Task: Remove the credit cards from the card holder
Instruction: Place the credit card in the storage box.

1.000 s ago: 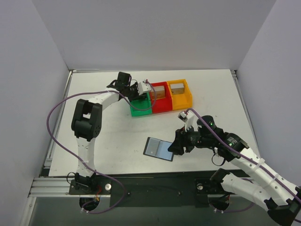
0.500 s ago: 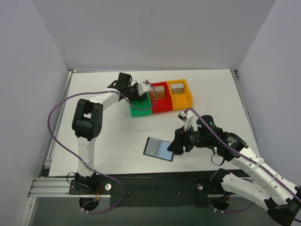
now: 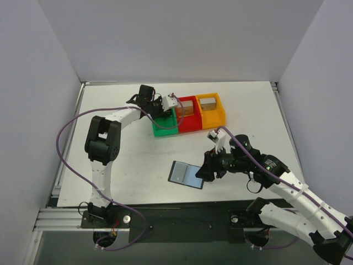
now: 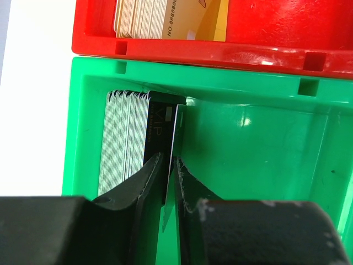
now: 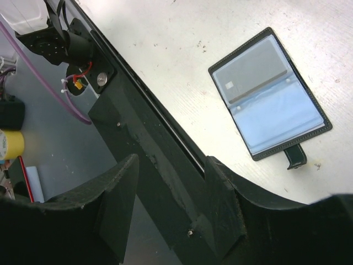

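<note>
1. The card holder (image 3: 186, 174) lies open and flat on the white worktop (image 3: 138, 160), close to the near edge and a little to the right of its middle.
2. In the right wrist view its inside faces up, with a dark stitched border and clear pockets. A grey card (image 5: 252, 72) with a small chip shows in one pocket. The closing strap (image 5: 295, 157) sticks out from one short side.
3. The right gripper (image 3: 205, 172) is just beside the right end of the card holder, above the worktop. Its jaws are partly open and there is nothing between them. No fingertip touches the holder.
4. Three bins stand in a row side by side, well apart from the card holder, toward the far edge near its middle: the green bin (image 3: 164, 130), the red bin (image 3: 190, 122) and the orange bin (image 3: 214, 116).
5. The left gripper (image 4: 168, 161) reaches into the green bin. Its jaws are almost closed but opening around a thin dark card (image 4: 176, 130), which stands on its edge.
6. Just beside this card, a stack of pale cards (image 4: 124, 138) stands at the far wall of the green bin.
7. Another stack of cards (image 4: 160, 19) stands in the red bin.
</note>
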`<state>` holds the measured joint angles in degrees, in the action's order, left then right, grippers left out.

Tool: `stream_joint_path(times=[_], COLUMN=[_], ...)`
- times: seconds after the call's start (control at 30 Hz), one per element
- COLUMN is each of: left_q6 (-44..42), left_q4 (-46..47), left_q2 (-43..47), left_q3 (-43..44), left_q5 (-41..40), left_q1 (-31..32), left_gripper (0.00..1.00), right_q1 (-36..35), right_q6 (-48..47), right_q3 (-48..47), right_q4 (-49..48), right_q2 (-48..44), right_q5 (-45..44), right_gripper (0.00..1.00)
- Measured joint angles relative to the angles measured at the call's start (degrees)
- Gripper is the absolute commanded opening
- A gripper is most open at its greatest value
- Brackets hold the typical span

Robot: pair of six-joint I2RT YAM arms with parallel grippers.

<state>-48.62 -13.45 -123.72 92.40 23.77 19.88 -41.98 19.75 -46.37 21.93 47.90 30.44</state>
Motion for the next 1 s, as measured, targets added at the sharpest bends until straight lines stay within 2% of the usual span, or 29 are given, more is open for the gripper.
stream_joint_path(times=[1.0], left_q6=[0.4], left_q4=[1.3], left_q2=[0.4], left_q3=[0.0], left_q5=[-3.0], left_q1=[0.3], left_gripper=[0.27], right_q1=[0.0], right_q6=[1.0], right_q3=[0.0], right_q4=[-1.2], right_q2=[0.0], right_q5=[1.0], right_gripper=[0.47])
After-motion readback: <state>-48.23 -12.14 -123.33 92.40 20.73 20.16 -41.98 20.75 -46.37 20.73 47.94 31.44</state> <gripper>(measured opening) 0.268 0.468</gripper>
